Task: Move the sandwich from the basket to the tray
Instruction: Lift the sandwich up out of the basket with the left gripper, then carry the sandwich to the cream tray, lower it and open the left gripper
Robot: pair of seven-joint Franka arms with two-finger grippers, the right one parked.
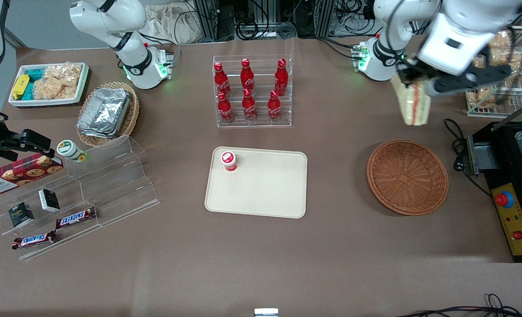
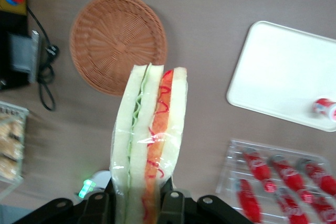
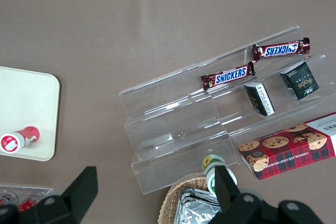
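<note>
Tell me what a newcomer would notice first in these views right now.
Most striking is the triangular white-bread sandwich with red and green filling, held in the left arm's hand above the table, farther from the front camera than the round reddish-brown wicker basket. That basket has nothing in it. The flat cream-beige plastic tray mid-table carries only a small red-and-white bottle near one corner.

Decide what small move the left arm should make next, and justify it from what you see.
Probably carry it sideways toward the tray. The tool is shut on the sandwich, held in the air clear of the empty basket; the tray's bare part beside the red-capped bottle offers room.
</note>
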